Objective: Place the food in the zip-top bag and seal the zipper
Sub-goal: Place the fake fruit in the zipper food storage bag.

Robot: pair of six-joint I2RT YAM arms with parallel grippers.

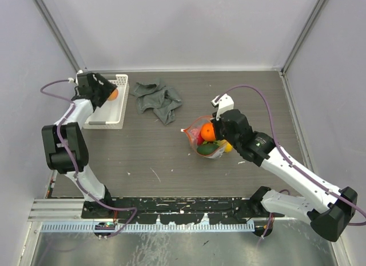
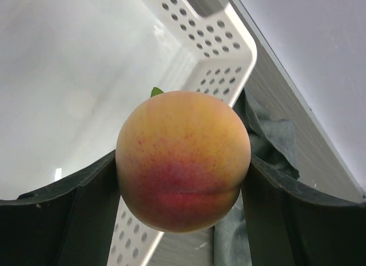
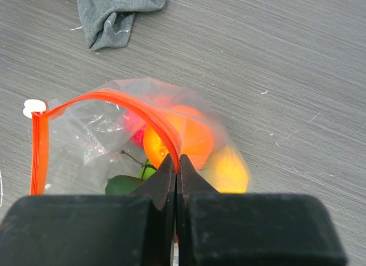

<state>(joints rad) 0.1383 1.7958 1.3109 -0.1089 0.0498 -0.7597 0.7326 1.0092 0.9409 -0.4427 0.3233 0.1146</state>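
My left gripper (image 1: pixel 110 94) is shut on an orange-and-red peach (image 2: pixel 183 160) and holds it over the white lattice basket (image 1: pixel 121 108) at the far left; the peach also shows in the top view (image 1: pixel 113 95). My right gripper (image 3: pixel 178 163) is shut on the red-orange zipper (image 3: pixel 137 108) of the clear zip-top bag (image 3: pixel 86 140), holding its mouth open and lifted. Inside the bag lie an orange fruit (image 3: pixel 186 137), a pink one (image 3: pixel 134 131), a yellow one (image 3: pixel 229 169), and green ones (image 3: pixel 123 185). The bag sits mid-table in the top view (image 1: pixel 206 141).
A crumpled grey cloth (image 1: pixel 157 99) lies on the table between the basket and the bag; it also shows in the right wrist view (image 3: pixel 114 11). The basket's perforated wall (image 2: pixel 223 54) is right behind the peach.
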